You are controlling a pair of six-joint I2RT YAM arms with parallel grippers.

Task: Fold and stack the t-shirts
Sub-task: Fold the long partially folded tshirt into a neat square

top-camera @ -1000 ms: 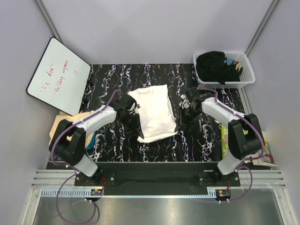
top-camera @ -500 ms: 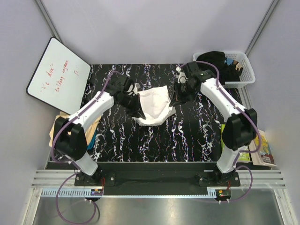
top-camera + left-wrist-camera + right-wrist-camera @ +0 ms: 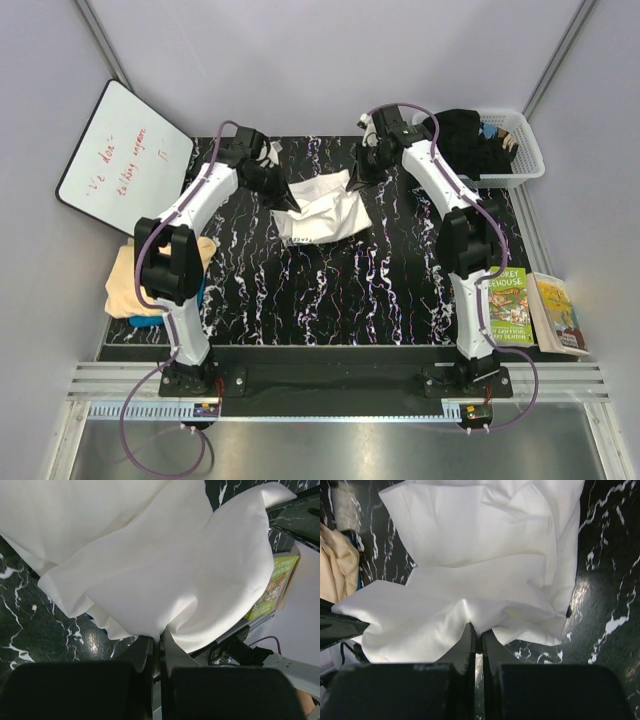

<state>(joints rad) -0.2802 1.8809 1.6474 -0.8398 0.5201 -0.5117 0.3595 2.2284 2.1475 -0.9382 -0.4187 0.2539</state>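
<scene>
The white t-shirt lies bunched at the far middle of the black marbled table, its print partly showing at the near edge. My left gripper is shut on the shirt's left edge, and white cloth hangs from its pinched tips. My right gripper is shut on the shirt's right edge, and cloth drapes away from its tips. A pale peach shirt lies at the table's left edge over a teal-blue one. The peach shirt also shows in the right wrist view.
A white basket of dark clothes stands at the far right. A whiteboard leans at the far left. A green book and another book lie at the right edge, beside the right arm.
Both grippers have carried the shirt's edges away from the arm bases towards the far side. The flat shirt has doubled over into a smaller, bunched shape, and both arms have stretched out.
</scene>
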